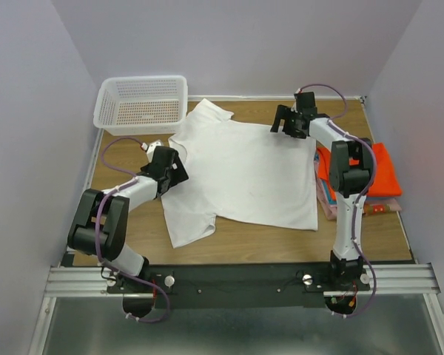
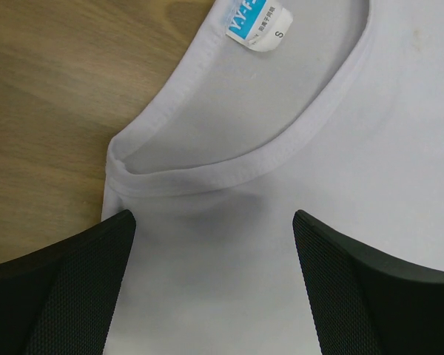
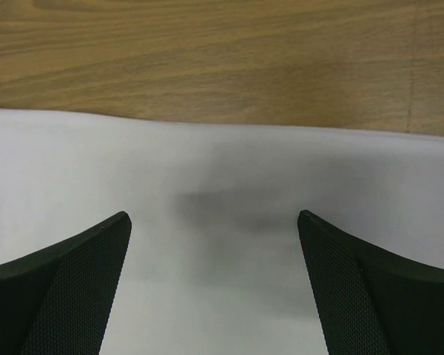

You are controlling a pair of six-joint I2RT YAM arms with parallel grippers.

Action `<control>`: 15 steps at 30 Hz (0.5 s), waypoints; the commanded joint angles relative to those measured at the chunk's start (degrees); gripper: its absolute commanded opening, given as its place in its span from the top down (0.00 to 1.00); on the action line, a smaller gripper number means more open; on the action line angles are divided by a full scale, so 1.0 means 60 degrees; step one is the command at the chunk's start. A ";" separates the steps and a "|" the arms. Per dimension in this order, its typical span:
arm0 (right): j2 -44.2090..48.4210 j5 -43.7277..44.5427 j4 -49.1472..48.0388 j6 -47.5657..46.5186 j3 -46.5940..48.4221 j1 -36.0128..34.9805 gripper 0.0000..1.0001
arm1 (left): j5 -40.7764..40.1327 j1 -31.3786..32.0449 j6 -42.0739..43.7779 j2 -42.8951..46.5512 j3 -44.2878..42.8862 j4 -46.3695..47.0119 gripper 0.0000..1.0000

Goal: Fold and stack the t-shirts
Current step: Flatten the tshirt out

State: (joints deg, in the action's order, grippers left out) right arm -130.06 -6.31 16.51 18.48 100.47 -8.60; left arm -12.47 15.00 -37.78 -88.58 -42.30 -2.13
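Note:
The white t-shirt (image 1: 244,174) lies spread flat on the wooden table, collar to the left and hem to the right. My left gripper (image 1: 179,171) is open, low over the collar; in the left wrist view (image 2: 214,218) the jaws straddle cloth just below the neckband (image 2: 229,170) and its blue size label (image 2: 257,24). My right gripper (image 1: 285,126) is open over the shirt's far edge near the hem; in the right wrist view (image 3: 213,216) the jaws straddle white cloth (image 3: 207,163), with bare wood beyond. An orange-red folded shirt (image 1: 385,174) tops a stack at the right.
A white mesh basket (image 1: 142,103) stands at the far left corner. The right arm partly covers the folded stack, whose lower shirts show only as thin edges (image 1: 327,196). Walls close in the table on the left, far and right sides.

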 commanded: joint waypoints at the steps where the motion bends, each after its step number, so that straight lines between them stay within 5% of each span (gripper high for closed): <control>1: -0.0558 -0.0164 0.0119 -0.0311 0.0496 -0.0250 0.00 | -0.0939 -0.0229 -0.0397 0.0070 0.0268 -0.1417 0.04; 15: -0.0356 0.0172 0.0295 -0.0282 0.1141 -0.0427 0.00 | -0.0515 -0.0289 -0.0339 0.1253 -0.0141 -0.1431 0.02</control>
State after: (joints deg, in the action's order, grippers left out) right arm -132.77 -6.87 16.84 17.45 105.03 -10.85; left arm -15.16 13.56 -39.11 -86.15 -42.30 -7.84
